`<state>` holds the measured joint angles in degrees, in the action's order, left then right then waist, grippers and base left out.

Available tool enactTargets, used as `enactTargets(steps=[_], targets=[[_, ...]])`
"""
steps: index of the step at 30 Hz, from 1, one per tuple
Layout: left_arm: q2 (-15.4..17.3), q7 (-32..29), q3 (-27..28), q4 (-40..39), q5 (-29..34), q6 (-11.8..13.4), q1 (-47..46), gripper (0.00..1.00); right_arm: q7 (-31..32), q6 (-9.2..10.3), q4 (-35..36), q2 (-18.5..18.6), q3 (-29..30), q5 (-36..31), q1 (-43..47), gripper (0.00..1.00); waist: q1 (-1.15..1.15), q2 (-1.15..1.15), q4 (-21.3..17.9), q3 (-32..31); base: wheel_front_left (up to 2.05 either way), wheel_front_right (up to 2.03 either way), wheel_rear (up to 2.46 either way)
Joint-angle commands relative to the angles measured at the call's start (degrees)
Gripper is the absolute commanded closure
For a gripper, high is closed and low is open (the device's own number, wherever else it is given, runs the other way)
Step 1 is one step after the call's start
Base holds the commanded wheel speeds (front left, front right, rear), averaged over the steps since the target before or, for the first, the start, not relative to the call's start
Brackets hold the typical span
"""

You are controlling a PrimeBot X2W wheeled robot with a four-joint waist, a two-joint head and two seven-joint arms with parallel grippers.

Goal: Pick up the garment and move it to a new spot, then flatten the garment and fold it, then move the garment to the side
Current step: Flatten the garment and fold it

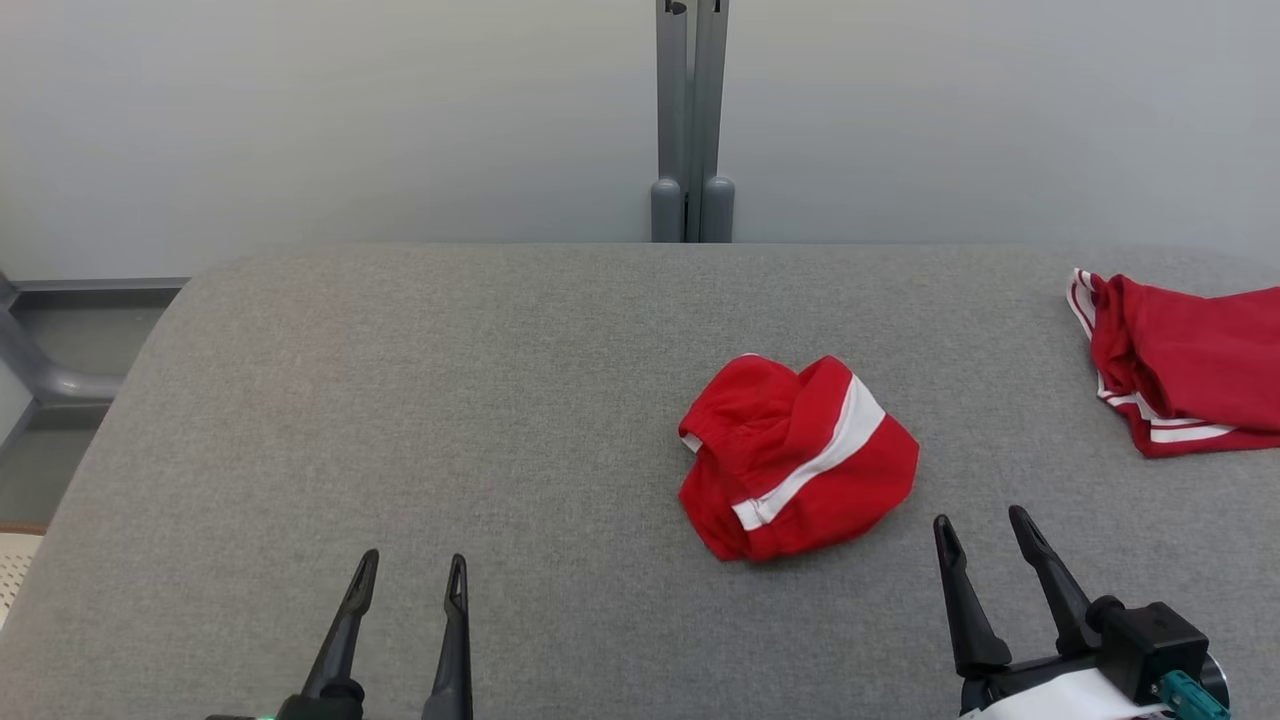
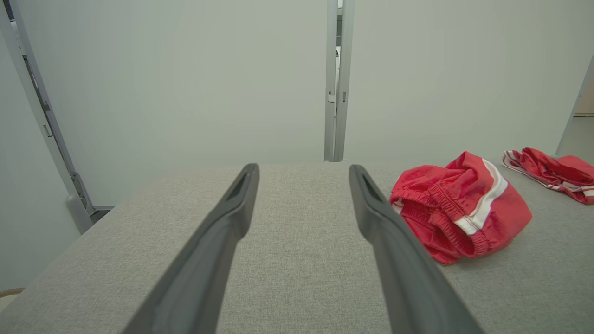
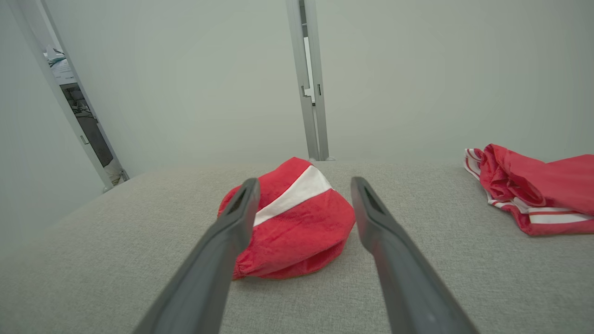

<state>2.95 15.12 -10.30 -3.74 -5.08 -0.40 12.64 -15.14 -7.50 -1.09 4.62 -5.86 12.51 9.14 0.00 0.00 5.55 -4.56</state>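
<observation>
A pale grey wall (image 1: 300, 120) of 2 panels closes the far side. A grey double post (image 1: 690, 120) runs up the seam between them and ends just behind the far edge of the counter (image 1: 400, 400). The counter is covered in grey fabric and has rounded corners. Past its left edge a grey frame bar (image 1: 40, 370) bends down toward the floor.

A spare red garment (image 1: 1190, 365) with thin white stripes lies folded at the counter's far right, cut off by the edge of the head view and well apart from the rest.

The garment (image 1: 795, 460) is red with 1 broad white stripe. It sits bunched in a rounded heap right of the counter's middle, with its elastic waistband turned toward the left.

The right jaws stand wide and hold nothing. Their 2 fingers (image 1: 962, 600) hover near the heap's near right side, apart from it. In the right wrist view the garment (image 3: 297, 222) lies just ahead, framed between the 2 fingers, with bare counter before it.

The left jaws are also wide and hold nothing, their fingers (image 1: 347, 630) over bare counter at the near left. From the left wrist the garment (image 2: 459, 208) lies off to the right, beyond the right finger.
</observation>
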Motion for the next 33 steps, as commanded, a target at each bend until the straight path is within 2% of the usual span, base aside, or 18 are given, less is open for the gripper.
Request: enactTargets(steps=[1,14,16,18,21,23,28,33], targets=[[-0.05,0.01,-0.12,0.06,-0.13,0.27,-0.02,0.0,0.02,0.03,-0.08,0.23,0.07,0.3,0.07,0.0,0.0,0.0,-0.04,0.04,0.0,0.0,0.0],[-0.05,0.01,-0.79,1.27,-0.45,-0.22,-0.7,0.0,0.02,0.03,0.16,0.38,0.1,0.57,-0.14,0.0,0.0,0.0,-0.19,0.82,0.0,0.0,0.0],[-0.05,0.01,-1.24,2.16,-1.39,-1.14,-1.05,0.0,0.02,0.03,0.24,0.46,-0.04,0.52,-0.35,0.0,0.0,0.0,-0.28,1.15,0.0,0.0,0.0],[-0.05,0.01,-2.49,3.94,-4.2,-3.1,-1.91,0.0,0.02,0.03,0.37,0.57,-0.1,0.41,-0.81,0.0,0.0,0.0,-0.38,1.74,0.0,0.0,0.0],[-0.05,0.02,-6.42,8.53,-10.13,-5.96,-3.97,0.0,0.02,0.04,0.54,0.72,-0.34,0.18,-1.4,0.0,0.0,0.0,-0.64,2.79,0.0,0.0,0.0],[-0.04,0.01,-10.86,13.11,-13.86,-6.84,-6.53,0.0,0.02,0.03,0.69,0.96,-0.7,0.03,-1.85,0.0,0.0,0.0,-0.95,3.68,0.0,0.0,0.0],[1.02,-0.39,-23.72,21.53,-26.19,-7.12,-17.13,0.0,0.02,0.04,1.25,1.77,-2.53,-0.29,-4.62,0.0,0.0,0.0,-3.32,7.99,0.0,0.0,0.0],[2.33,-1.47,-31.99,26.87,-35.77,-7.15,-26.72,0.0,0.03,0.04,1.92,2.51,-2.9,-0.71,-7.3,0.0,0.0,0.0,-5.62,12.46,0.0,0.0,0.0]])
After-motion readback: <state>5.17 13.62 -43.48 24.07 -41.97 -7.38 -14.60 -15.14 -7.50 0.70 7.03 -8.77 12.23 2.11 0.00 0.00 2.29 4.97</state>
